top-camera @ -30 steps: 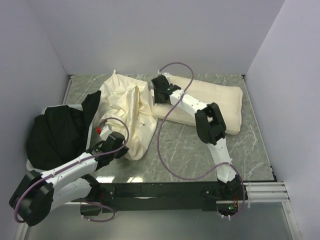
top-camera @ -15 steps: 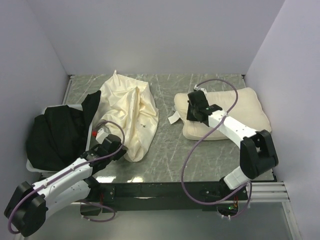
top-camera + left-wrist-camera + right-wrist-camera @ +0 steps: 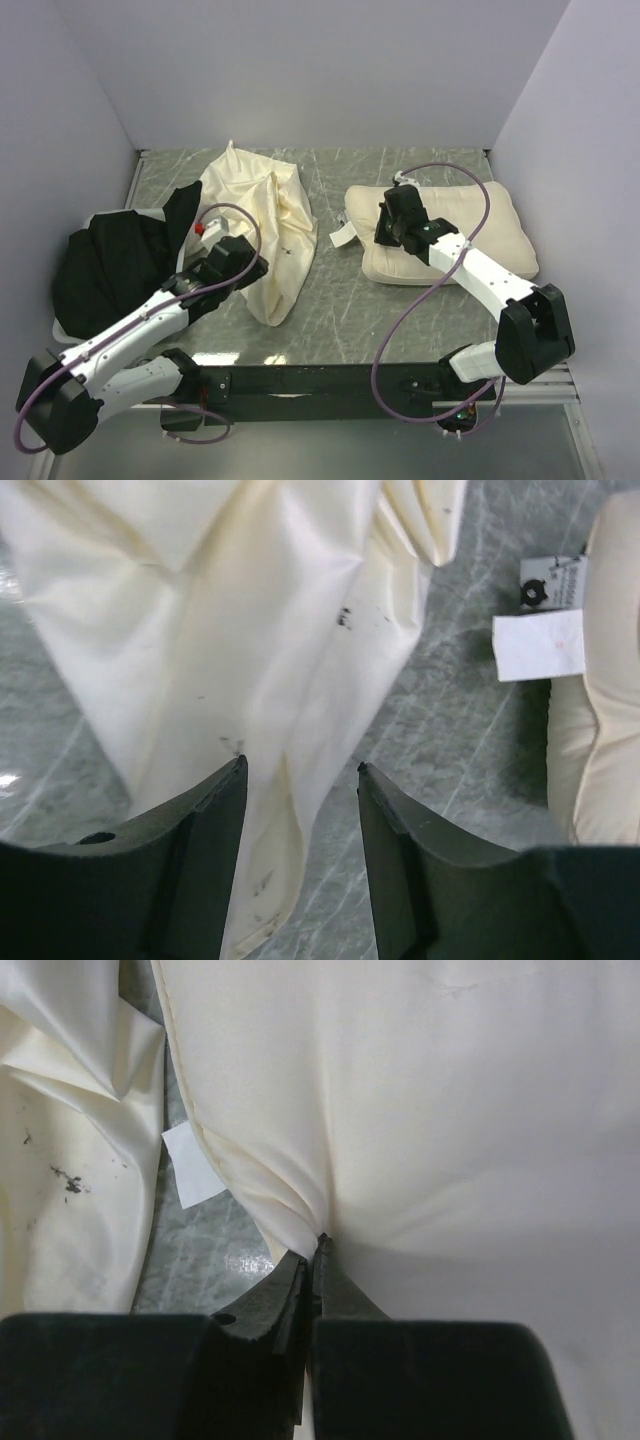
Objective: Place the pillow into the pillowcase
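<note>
The plump cream pillow [image 3: 455,235] lies on the right of the table, its white tag [image 3: 341,236] pointing left. My right gripper [image 3: 386,234] is shut on a pinch of the pillow's cover near its left edge; in the right wrist view the fabric [image 3: 450,1110] bunches into the closed gripper [image 3: 318,1245]. The wrinkly cream pillowcase [image 3: 262,225] lies left of centre, apart from the pillow. My left gripper [image 3: 245,268] is open over its near end. In the left wrist view the pillowcase [image 3: 250,630] shows between the spread gripper [image 3: 300,770], untouched by either finger.
A black cloth heap [image 3: 115,260] fills the left side beside the pillowcase. Bare marble table [image 3: 350,300] shows between pillowcase and pillow. White walls close in the back and both sides. The right arm's purple cable loops above the near table.
The right gripper shut on the pillow and dragged it right, away from the pillowcase. The left gripper opened, letting go of the pillowcase's near end.
</note>
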Robot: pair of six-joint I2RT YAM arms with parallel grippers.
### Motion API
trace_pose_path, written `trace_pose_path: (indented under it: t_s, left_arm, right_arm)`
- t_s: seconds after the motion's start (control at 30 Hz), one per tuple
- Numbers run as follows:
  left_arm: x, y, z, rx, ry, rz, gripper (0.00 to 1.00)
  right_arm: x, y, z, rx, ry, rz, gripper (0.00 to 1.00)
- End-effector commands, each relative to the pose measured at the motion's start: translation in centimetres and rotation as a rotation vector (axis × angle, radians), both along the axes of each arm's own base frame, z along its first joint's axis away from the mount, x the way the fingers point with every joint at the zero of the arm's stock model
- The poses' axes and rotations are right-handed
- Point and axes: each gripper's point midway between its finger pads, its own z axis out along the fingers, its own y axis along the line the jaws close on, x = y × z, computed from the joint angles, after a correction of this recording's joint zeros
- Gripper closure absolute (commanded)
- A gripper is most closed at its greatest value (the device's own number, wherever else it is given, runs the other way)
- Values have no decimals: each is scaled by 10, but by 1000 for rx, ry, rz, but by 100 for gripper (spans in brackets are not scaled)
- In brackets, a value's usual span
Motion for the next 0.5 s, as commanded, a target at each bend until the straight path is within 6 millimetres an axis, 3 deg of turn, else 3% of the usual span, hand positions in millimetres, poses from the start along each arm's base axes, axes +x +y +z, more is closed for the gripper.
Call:
trace_pose_path:
  t_s: [0.0,0.3,0.47]
  left_arm:
    - [12,-37,16,33,-30,-146,47]
    - [50,-78,-13,142,31,-194,42]
    - [67,-75,-35,197,64,-137,47]
  right_arm:
    - [14,11,40,90,-111,-11,100]
    - [15,16,43,107,-110,-2,100]
    - [13,14,46,107,-115,0,100]
